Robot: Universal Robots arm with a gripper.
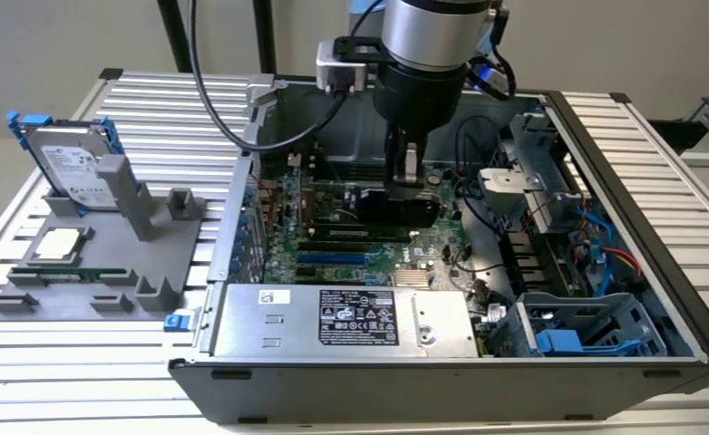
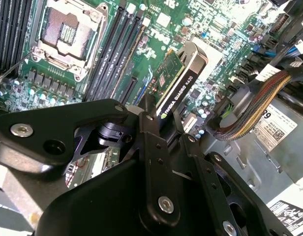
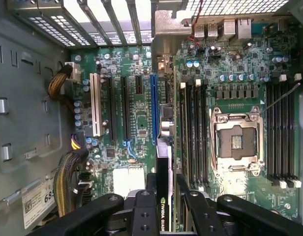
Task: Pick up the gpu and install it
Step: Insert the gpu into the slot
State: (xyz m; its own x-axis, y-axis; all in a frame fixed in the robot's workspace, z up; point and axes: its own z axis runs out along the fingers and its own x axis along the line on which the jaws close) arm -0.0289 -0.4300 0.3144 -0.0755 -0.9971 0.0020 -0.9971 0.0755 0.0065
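The gpu (image 1: 387, 212), a thin card with a dark face and a green board, hangs edge-down inside the open computer case (image 1: 645, 181), just over the motherboard (image 1: 330, 231). My gripper (image 1: 405, 172) comes down from above and is shut on the card's upper edge. In the second wrist view the gpu (image 2: 183, 78) sticks out from between the black fingers (image 2: 150, 118), tilted over the board's slots. The first wrist view shows the gpu (image 3: 164, 162) edge-on, beside the long blue slot (image 3: 153, 105) and next to the memory slots, with my gripper (image 3: 166, 189) clamped on it.
Left of the case, a grey fixture (image 1: 149, 263) carries a hard drive in a blue frame (image 1: 74, 163), a processor chip (image 1: 62, 245) and a RAM stick (image 1: 71, 272). The power supply (image 1: 343, 319), a blue drive cage (image 1: 578, 335) and cable bundles (image 2: 250, 108) crowd the case. The processor socket (image 3: 237, 142) stands open.
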